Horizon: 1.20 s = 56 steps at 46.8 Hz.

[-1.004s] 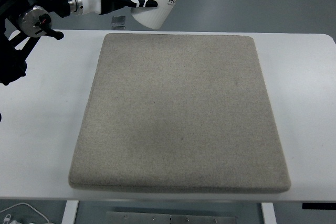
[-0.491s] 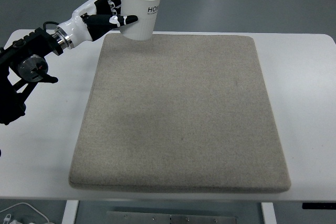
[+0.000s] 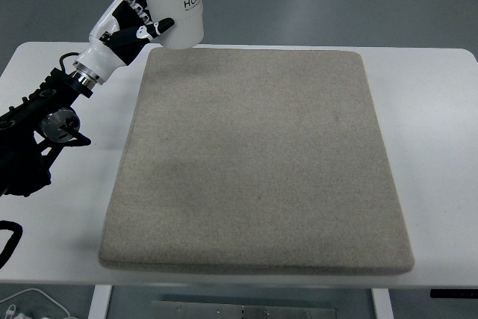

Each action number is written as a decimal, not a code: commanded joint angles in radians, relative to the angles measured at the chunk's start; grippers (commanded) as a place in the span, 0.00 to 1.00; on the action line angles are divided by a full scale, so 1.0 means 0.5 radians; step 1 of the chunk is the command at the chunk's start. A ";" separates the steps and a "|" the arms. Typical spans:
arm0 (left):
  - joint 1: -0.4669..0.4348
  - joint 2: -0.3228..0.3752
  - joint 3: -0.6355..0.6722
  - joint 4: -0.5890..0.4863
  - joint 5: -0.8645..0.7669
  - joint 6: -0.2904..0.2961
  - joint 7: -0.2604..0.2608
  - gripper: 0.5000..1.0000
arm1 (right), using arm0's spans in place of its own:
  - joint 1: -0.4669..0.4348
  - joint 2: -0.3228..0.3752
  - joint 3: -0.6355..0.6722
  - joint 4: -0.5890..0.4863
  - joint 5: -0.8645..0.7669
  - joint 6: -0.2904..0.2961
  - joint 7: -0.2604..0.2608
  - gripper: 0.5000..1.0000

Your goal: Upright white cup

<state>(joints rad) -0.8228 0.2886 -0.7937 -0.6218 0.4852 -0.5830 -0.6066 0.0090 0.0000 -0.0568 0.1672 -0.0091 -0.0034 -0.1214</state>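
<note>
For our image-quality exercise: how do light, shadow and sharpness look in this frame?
Head view: even, soft overhead light, no glare on the white table; the grey mat shows only a faint darker patch left of centre; the white cup and left hand look sharp, the cup's print cut off by its curve.

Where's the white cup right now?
In the head view, the white cup is top left, held mouth-up in the left hand above the far-left corner of the grey mat.
</note>
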 commanded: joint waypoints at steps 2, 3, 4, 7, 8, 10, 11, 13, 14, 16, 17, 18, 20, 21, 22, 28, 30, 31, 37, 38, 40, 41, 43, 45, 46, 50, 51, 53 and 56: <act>-0.011 -0.025 0.004 0.004 0.008 0.009 -0.009 0.00 | 0.000 0.000 0.000 0.000 0.003 0.001 0.000 0.86; -0.011 -0.028 0.004 0.007 0.008 0.009 -0.009 0.00 | 0.000 0.000 0.000 0.000 0.003 0.001 0.000 0.86; -0.011 -0.028 0.004 0.013 0.021 0.009 -0.009 0.00 | 0.000 0.000 0.000 0.000 0.003 0.004 0.000 0.86; -0.014 -0.028 0.004 0.016 0.079 0.009 -0.009 0.00 | 0.000 0.000 0.000 0.000 0.003 0.004 0.000 0.86; -0.014 -0.028 0.004 0.016 0.103 0.013 -0.009 0.00 | 0.000 0.000 0.000 0.000 0.003 0.004 0.000 0.86; -0.014 -0.028 0.004 0.016 0.158 0.013 -0.009 0.00 | 0.000 0.000 0.000 0.000 0.003 0.004 0.000 0.86; -0.014 -0.031 0.004 0.016 0.186 0.016 -0.009 0.00 | 0.000 0.000 0.000 0.000 0.003 0.004 0.000 0.86; -0.011 -0.031 0.001 0.016 0.229 0.022 -0.009 0.00 | 0.000 0.000 0.000 0.000 0.006 0.004 0.000 0.86; -0.011 -0.031 0.001 0.016 0.241 0.025 -0.009 0.00 | 0.000 0.000 -0.003 0.000 0.006 0.004 0.000 0.86; -0.008 -0.031 0.001 0.016 0.248 0.031 -0.009 0.00 | 0.000 0.000 -0.003 0.000 0.006 0.004 0.000 0.86; -0.008 -0.031 0.001 0.016 0.248 0.034 -0.009 0.00 | 0.000 0.000 -0.003 0.000 0.006 0.004 0.000 0.86; -0.005 -0.031 0.001 0.016 0.248 0.034 -0.009 0.00 | 0.000 0.000 -0.003 0.000 0.006 0.004 0.000 0.86; -0.005 -0.028 0.001 0.016 0.251 0.034 -0.009 0.00 | -0.003 0.000 -0.003 0.000 0.006 0.004 0.000 0.86; -0.005 -0.028 0.001 0.016 0.251 0.037 -0.009 0.00 | -0.003 0.000 0.000 0.000 0.006 0.004 0.000 0.86; -0.005 -0.028 0.001 0.016 0.251 0.037 -0.009 0.01 | -0.003 0.000 0.000 0.000 0.006 0.004 0.000 0.86; 0.001 -0.016 0.004 0.016 0.254 0.052 -0.009 0.01 | -0.012 0.000 -0.003 0.000 0.006 0.004 0.000 0.86; 0.004 -0.016 0.004 0.016 0.254 0.052 -0.009 0.01 | -0.012 0.000 -0.003 0.000 0.006 0.004 0.000 0.86; 0.004 -0.013 0.004 0.013 0.254 0.052 -0.009 0.01 | -0.015 0.000 -0.003 0.000 0.006 0.004 0.000 0.86; 0.020 -0.013 0.007 0.016 0.254 0.043 -0.009 0.01 | -0.018 0.000 -0.003 0.000 0.006 0.004 0.000 0.86; 0.035 -0.013 0.010 0.016 0.254 0.043 -0.009 0.01 | -0.018 0.000 -0.003 0.000 0.006 0.004 0.000 0.86; 0.068 -0.013 0.016 0.016 0.254 0.043 -0.009 0.01 | -0.018 0.000 -0.003 0.000 0.006 0.004 0.000 0.86; 0.084 -0.013 0.017 0.016 0.254 0.043 -0.009 0.01 | -0.018 0.000 -0.003 0.000 0.006 0.004 0.000 0.86; 0.099 -0.013 0.020 0.016 0.254 0.043 -0.009 0.02 | -0.021 0.000 -0.003 0.000 0.006 0.004 0.000 0.86; 0.105 -0.013 0.020 0.020 0.257 0.043 -0.009 0.02 | -0.021 0.000 -0.003 0.000 0.006 0.004 0.000 0.86; 0.109 -0.013 0.020 0.023 0.257 0.043 -0.009 0.02 | -0.021 0.000 -0.003 0.000 0.006 0.004 0.000 0.86; 0.127 -0.022 0.035 0.059 0.254 0.043 -0.009 0.01 | -0.021 0.000 0.000 0.000 0.006 0.004 0.000 0.86; 0.130 -0.022 0.035 0.072 0.254 0.043 -0.009 0.02 | -0.021 0.000 0.000 0.000 0.006 0.004 0.000 0.86; 0.130 -0.022 0.041 0.084 0.257 0.043 -0.009 0.02 | -0.024 0.000 0.000 0.000 0.006 0.004 0.000 0.86; 0.133 -0.025 0.075 0.115 0.257 0.043 -0.009 0.02 | -0.027 0.000 0.000 0.000 0.006 0.004 0.000 0.86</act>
<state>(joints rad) -0.7582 0.2774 -0.7725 -0.5799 0.6129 -0.5614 -0.6107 -0.0030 0.0000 -0.0569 0.1672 -0.0061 -0.0015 -0.1213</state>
